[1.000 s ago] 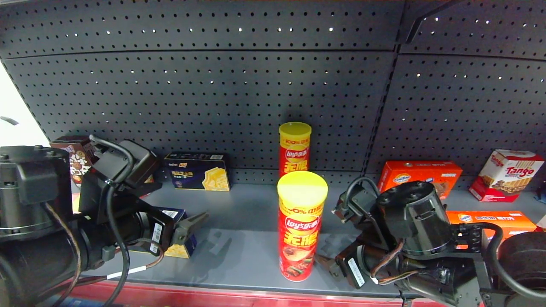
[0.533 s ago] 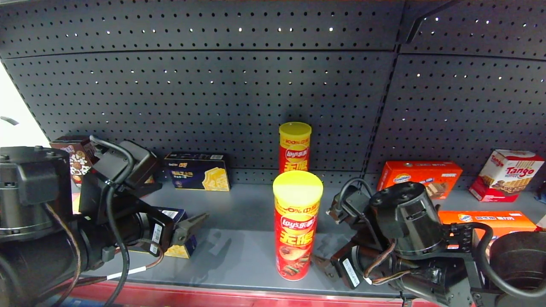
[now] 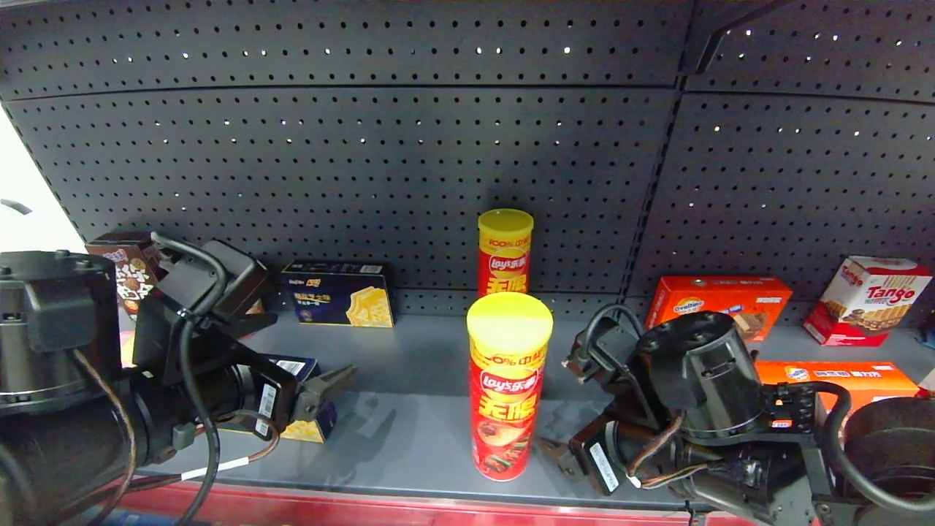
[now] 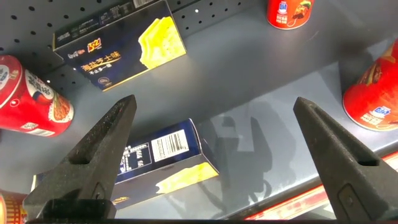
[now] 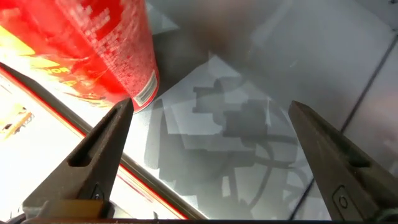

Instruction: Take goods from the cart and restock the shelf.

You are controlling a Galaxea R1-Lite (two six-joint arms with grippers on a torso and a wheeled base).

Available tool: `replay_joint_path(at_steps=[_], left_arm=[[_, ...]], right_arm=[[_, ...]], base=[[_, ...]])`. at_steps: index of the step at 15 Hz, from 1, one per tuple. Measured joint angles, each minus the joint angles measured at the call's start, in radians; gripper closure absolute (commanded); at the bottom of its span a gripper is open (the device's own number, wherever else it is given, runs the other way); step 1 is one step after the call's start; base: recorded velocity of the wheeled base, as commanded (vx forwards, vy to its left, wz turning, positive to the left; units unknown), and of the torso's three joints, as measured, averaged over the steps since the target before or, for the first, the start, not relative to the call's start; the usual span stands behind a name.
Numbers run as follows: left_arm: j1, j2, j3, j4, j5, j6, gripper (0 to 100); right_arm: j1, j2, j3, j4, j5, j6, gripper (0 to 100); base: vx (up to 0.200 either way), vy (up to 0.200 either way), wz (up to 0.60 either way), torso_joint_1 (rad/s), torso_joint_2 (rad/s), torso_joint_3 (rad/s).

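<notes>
A red chips can with a yellow lid [image 3: 509, 387] stands upright near the front of the grey shelf [image 3: 424, 365]. Just right of its base my right gripper [image 3: 555, 451] is open and holds nothing. In the right wrist view the can [image 5: 93, 50] stands beside one finger, outside the right gripper's [image 5: 211, 107] gap. A second identical can [image 3: 505, 252] stands behind, against the pegboard. My left gripper [image 3: 336, 380] hovers open at the shelf's left. In the left wrist view the left gripper [image 4: 214, 104] is above a dark blue box [image 4: 165, 152].
Another dark blue box [image 3: 340, 294] sits at the back left and a brown box [image 3: 128, 267] at the far left. Orange boxes [image 3: 719, 299] and a red and white wafer box [image 3: 865, 299] fill the right. A red can [image 4: 31, 96] stands upright.
The front can and my right arm shifted a little to the left together. The right arm then eased back to the right while the can stayed. The left arm has kept still.
</notes>
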Motion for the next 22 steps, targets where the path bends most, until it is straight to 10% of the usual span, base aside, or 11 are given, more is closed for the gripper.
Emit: replay_joint_path(at_steps=[10, 22], left_arm=[[0.104, -0.167, 0.033, -0.014, -0.002, 0.004, 0], [0.447, -0.733, 0.46, 0.03, -0.015, -0.003, 0]], right_arm=[[-0.203, -0.341, 0.117, 0.001, 0.003, 0.009, 0], [-0.766, -0.996, 0.562, 0.005, 0.055, 0.009, 0]], base=[[0.0, 0.0, 0.0, 0.0, 0.0, 0.0], [0.0, 0.0, 0.0, 0.0, 0.0, 0.0]])
